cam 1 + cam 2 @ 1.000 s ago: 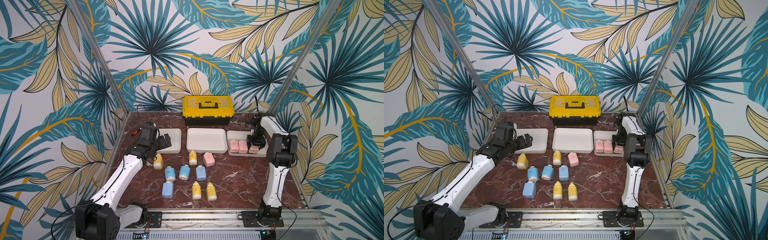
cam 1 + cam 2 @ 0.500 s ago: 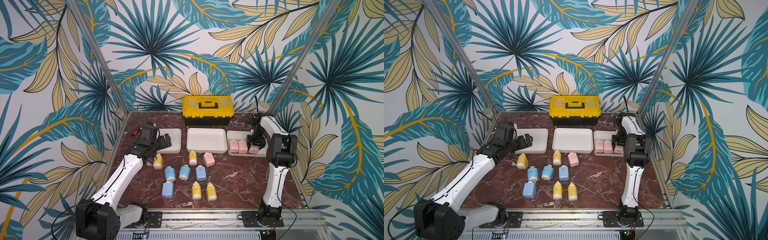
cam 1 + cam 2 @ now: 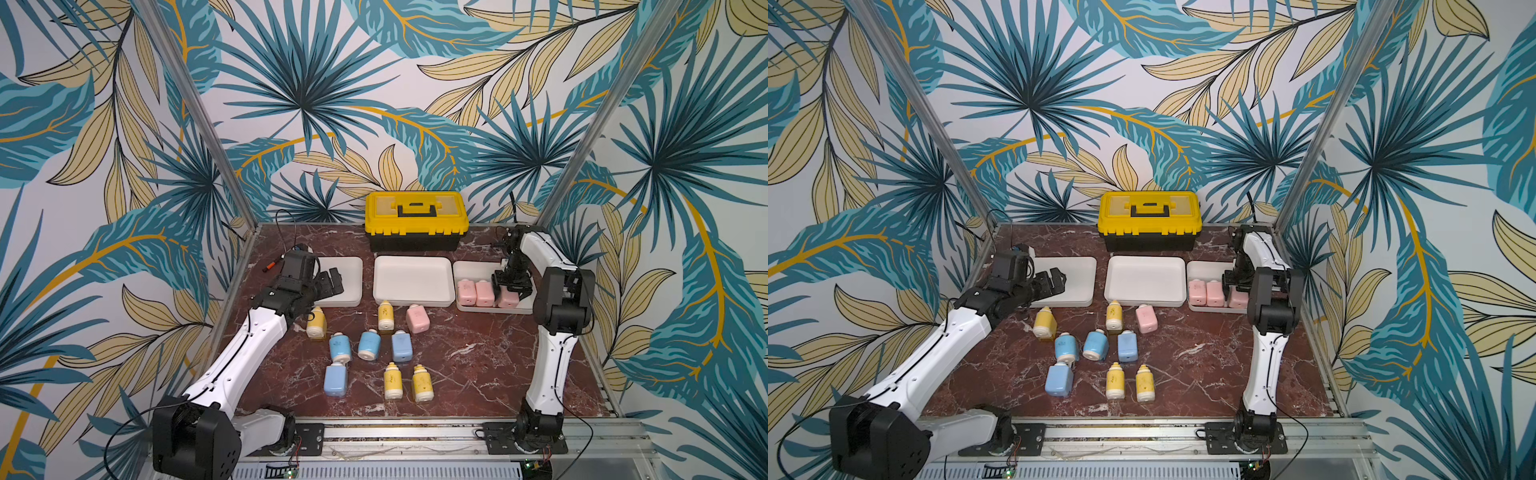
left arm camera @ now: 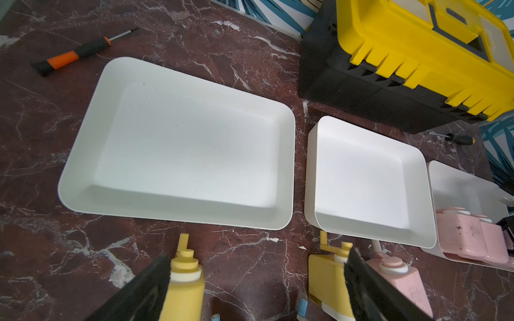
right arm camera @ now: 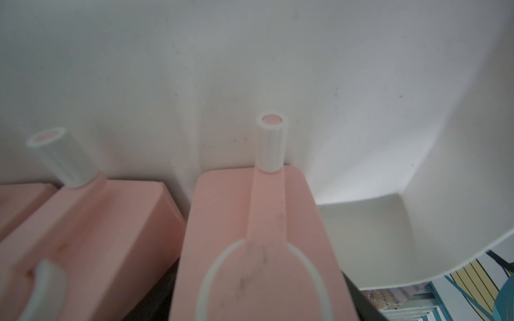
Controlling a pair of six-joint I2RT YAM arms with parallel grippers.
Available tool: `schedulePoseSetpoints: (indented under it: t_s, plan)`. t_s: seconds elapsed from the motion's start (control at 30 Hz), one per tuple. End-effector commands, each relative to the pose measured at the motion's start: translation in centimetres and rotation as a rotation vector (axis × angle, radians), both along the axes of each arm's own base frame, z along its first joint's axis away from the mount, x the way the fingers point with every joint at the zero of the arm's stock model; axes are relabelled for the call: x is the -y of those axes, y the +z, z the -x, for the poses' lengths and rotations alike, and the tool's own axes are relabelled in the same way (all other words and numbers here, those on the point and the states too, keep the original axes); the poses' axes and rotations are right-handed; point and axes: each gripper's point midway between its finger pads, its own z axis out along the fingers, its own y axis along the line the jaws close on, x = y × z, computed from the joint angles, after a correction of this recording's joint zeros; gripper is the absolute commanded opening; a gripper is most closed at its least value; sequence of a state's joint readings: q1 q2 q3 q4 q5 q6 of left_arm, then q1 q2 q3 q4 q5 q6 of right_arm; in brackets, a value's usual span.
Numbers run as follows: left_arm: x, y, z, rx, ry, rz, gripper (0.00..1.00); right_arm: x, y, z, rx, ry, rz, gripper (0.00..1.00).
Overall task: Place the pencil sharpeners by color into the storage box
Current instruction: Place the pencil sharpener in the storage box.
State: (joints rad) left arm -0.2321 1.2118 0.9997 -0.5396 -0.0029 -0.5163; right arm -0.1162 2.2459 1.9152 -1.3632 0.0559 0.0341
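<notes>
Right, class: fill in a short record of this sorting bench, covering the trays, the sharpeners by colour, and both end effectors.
left tray: no sharpeners
middle tray: no sharpeners
right tray: three pink sharpeners in a row
table: loose pink sharpener, four blue sharpeners, four yellow sharpeners
left end effector: open, holding nothing, near the left tray
right end effector: down in the right tray at the outermost pink sharpener; grip unclear
</notes>
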Motion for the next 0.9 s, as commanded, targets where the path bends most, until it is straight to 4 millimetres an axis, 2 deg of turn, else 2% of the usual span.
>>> schedulePoseSetpoints:
  t_s: [0.0,0.5,0.7,0.87]
  plan:
    - [0.1,1.6,-0.4,0.039,0.003,0.018,0.99,-0.2,2.1,0.8,0.016,-0.007,0.016,0.71]
    - [0.4,2.3,-0.2,0.054,-0.004,0.04,0.99,-0.2,5.8,0.8,0.106,-0.033,0.038,0.71]
    - [0.3,2.8,-0.1,0.068,0.002,0.045,0.99,-1.2,10.4,1.0,0.237,-0.079,-0.005,0.69]
    - [0.1,3.3,0.1,0.081,0.01,0.045,0.99,-5.0,14.2,2.7,0.334,-0.046,-0.06,0.69]
